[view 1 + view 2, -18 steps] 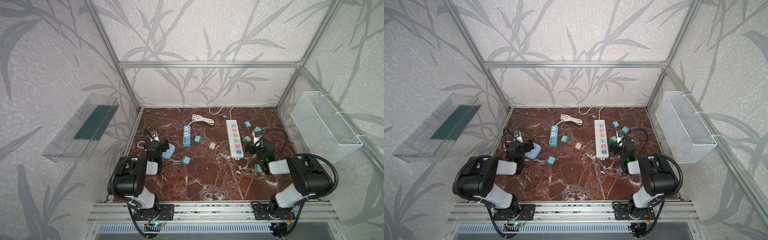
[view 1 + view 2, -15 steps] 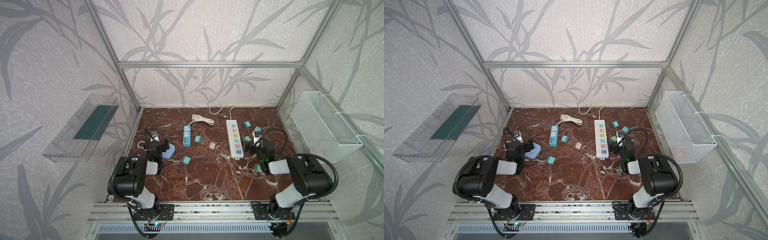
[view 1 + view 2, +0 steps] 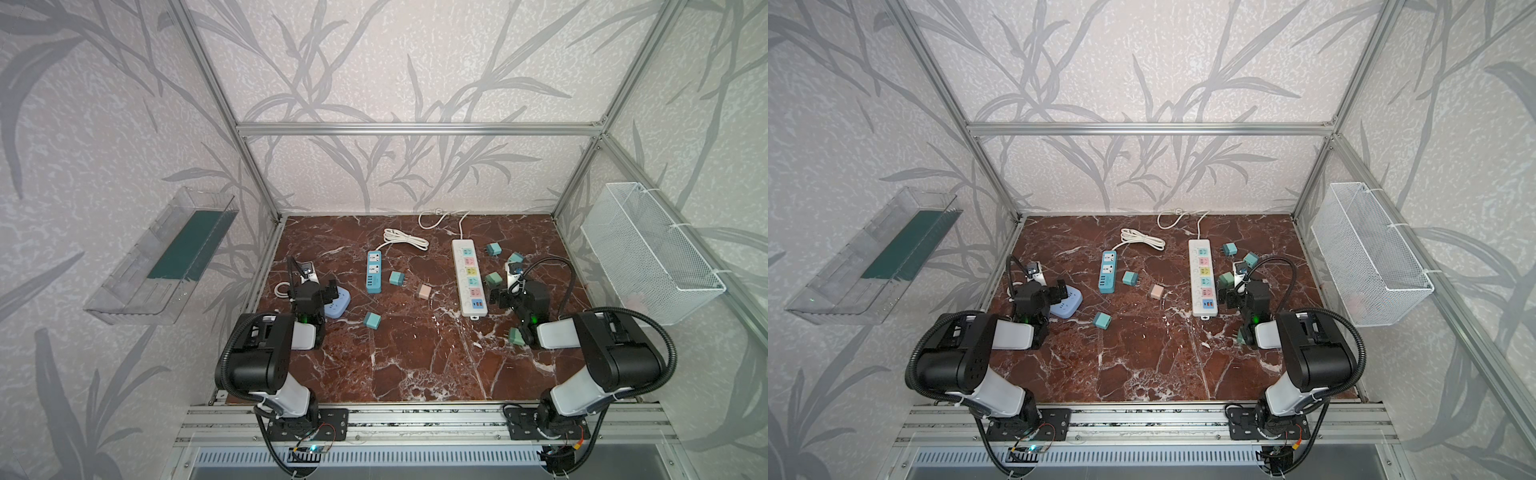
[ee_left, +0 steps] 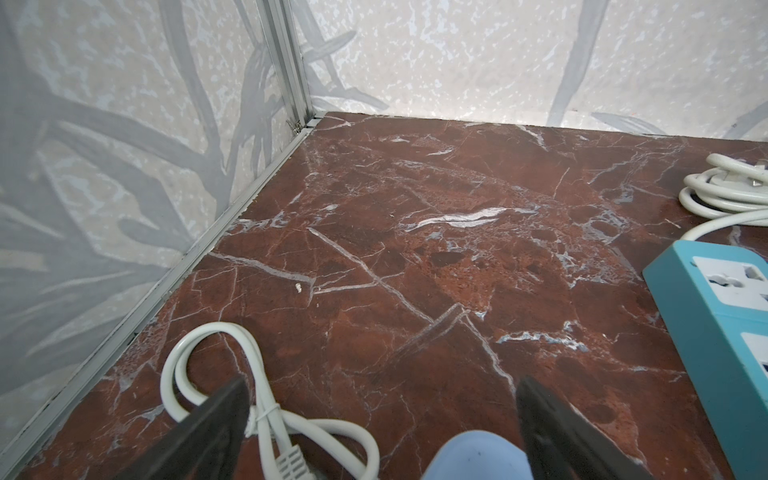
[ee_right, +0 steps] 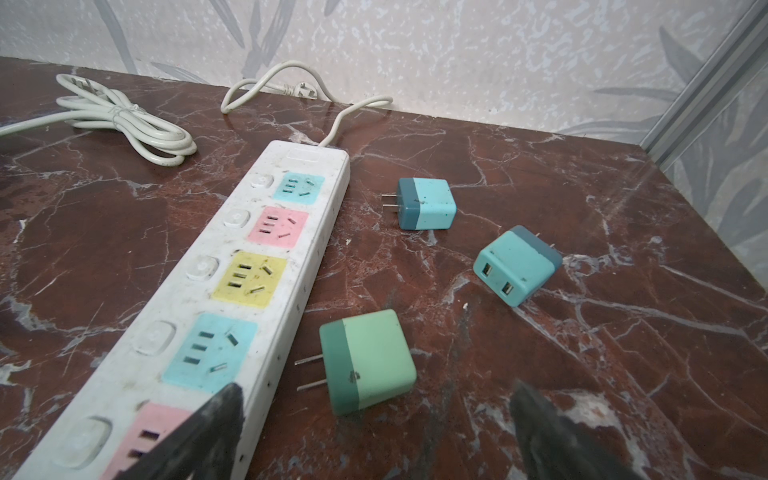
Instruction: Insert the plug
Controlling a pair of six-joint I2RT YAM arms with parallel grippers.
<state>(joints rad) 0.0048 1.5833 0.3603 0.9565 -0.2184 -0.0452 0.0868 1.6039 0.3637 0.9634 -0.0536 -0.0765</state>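
table (image 3: 415, 353): glossy red-brown slab with a marble look, veined in white.
white power strip (image 5: 249, 291): long flat bar of scuffed, speckled white plastic, right of centre, running near to far. It has square socket faces in teal, pink, yellow, blue and pink, each with a rounded button beside it.
green plug (image 5: 368, 361): mint cube with rounded corners and a darker green band. It lies on the table just right of the white power strip, with two flat metal prongs pointing at the strip but not touching it.
right gripper (image 5: 376, 388): dark matt fingers (image 5: 199, 436) spread wide, holding nothing; just near of the green plug, apart from it.
teal plugs: two rounded cubes farther right. One (image 5: 517, 266) shows two USB slots; one (image 5: 426, 203), farther off, has its prongs pointing left.
left gripper (image 4: 382, 386): spread wide and empty, low over the near left of the table.
round socket hub (image 4: 478, 455): smooth lilac-blue puck just beside the left gripper.
white cable (image 4: 266, 411): glossy rubbery loop, bound with a thin tie, by the left gripper.
blue power strip (image 3: 373, 272): short turquoise block with white socket faces, left of centre.
pink plug (image 3: 424, 291): small rounded cube, mid-table.
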